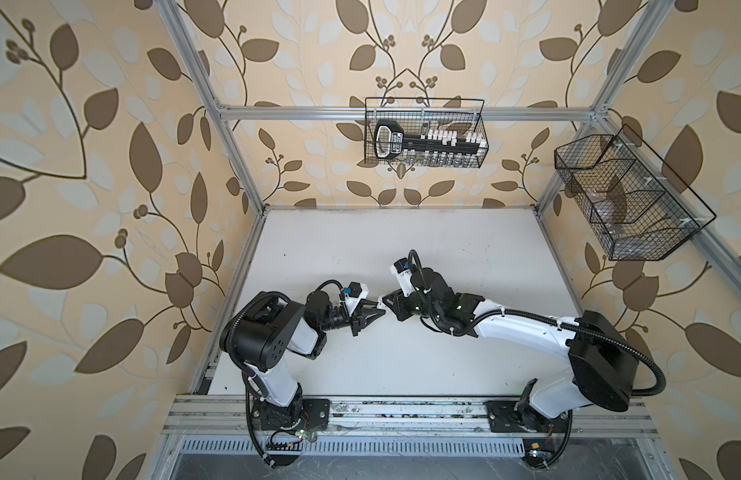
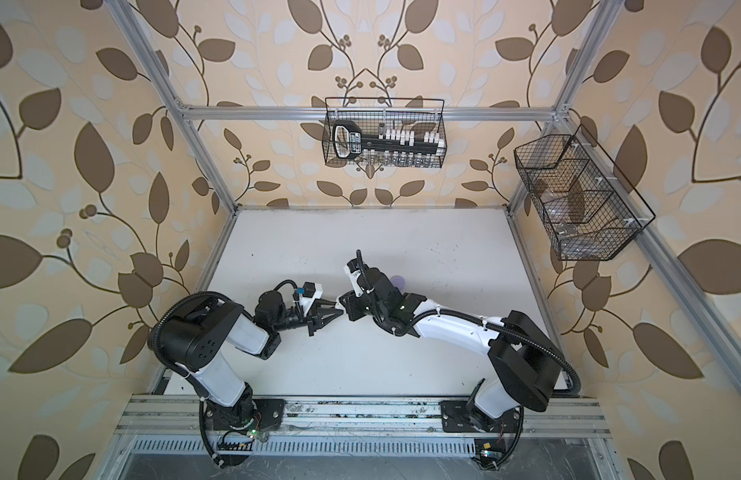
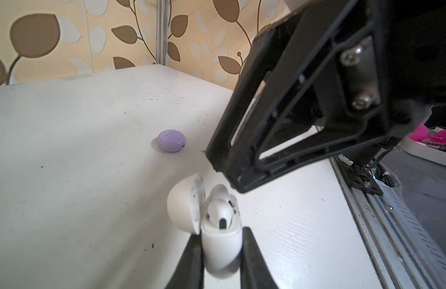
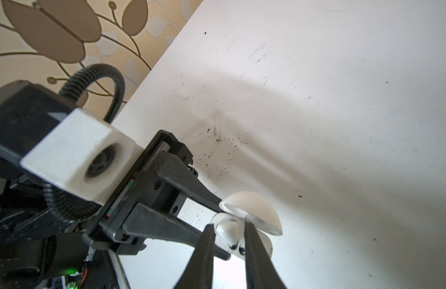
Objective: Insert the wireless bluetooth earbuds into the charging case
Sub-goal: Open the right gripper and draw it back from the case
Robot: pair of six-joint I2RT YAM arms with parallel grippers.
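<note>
Two arms meet over the middle of the white tabletop.

Charging cases counted: two.
- One white case is held upright off the tabletop, with its lid hinged open to one side.
- One lavender case lies closed on the tabletop, close behind the right arm.

Earbuds counted: two, both white. Both white earbuds sit stem-down in the open white case with their heads above its rim. No lavender earbud shows.

The left pincer clamps the white case's base between its two fingers.

The right pincer is narrowed, with a slim gap left, directly over the earbud heads. From its wrist view one earbud shows between the fingers. I cannot tell whether they touch it.

Wire baskets on the frame: two, one on the back rail and one on the right rail.
</note>
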